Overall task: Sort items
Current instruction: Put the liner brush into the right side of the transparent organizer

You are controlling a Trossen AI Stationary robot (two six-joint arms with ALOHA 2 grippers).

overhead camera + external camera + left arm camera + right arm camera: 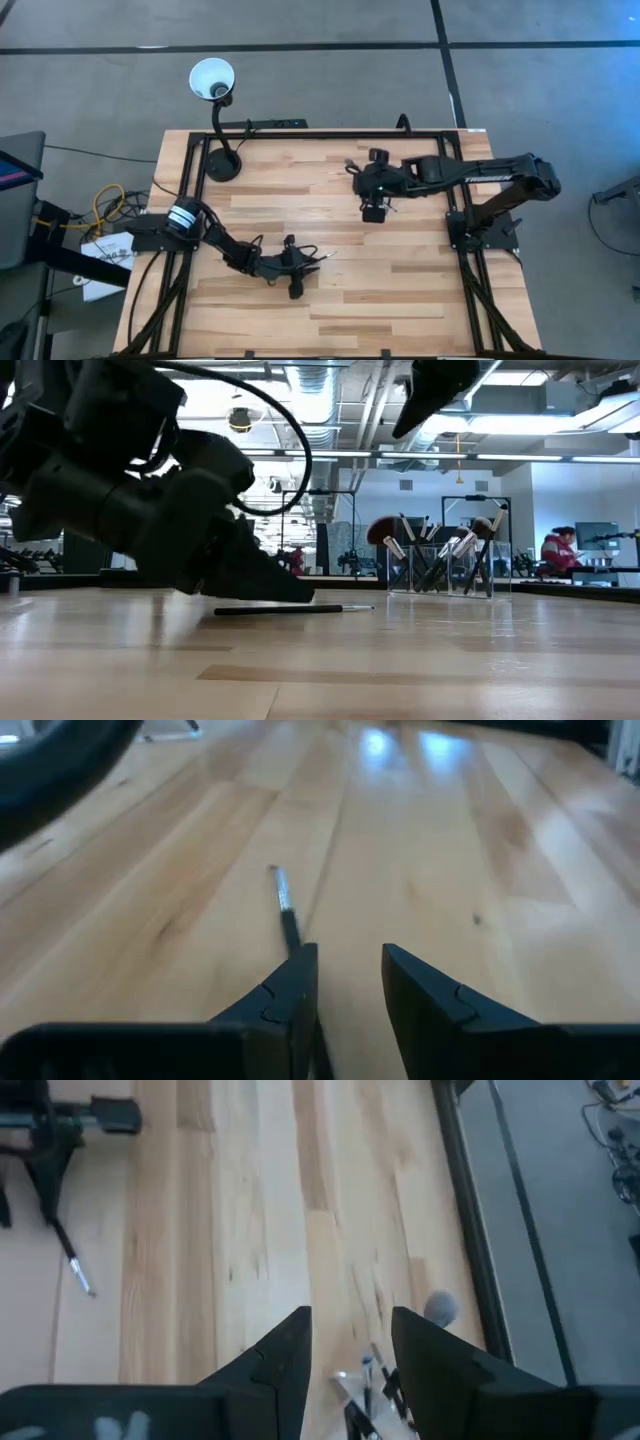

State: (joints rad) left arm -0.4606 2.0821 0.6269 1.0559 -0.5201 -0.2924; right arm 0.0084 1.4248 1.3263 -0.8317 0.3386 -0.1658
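One slim dark-handled brush (290, 609) w/ silver ferrule is laid flat on the wood, near table centre-front. Remaining brushes (440, 550) are stood upright, incl. one wide fan-shaped, bristles up, towards the back.

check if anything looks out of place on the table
One makeup brush lies flat on the wood by the left gripper, apart from the other brushes, which stand upright in the clear holder under the right gripper. Nothing looks spilled or damaged.
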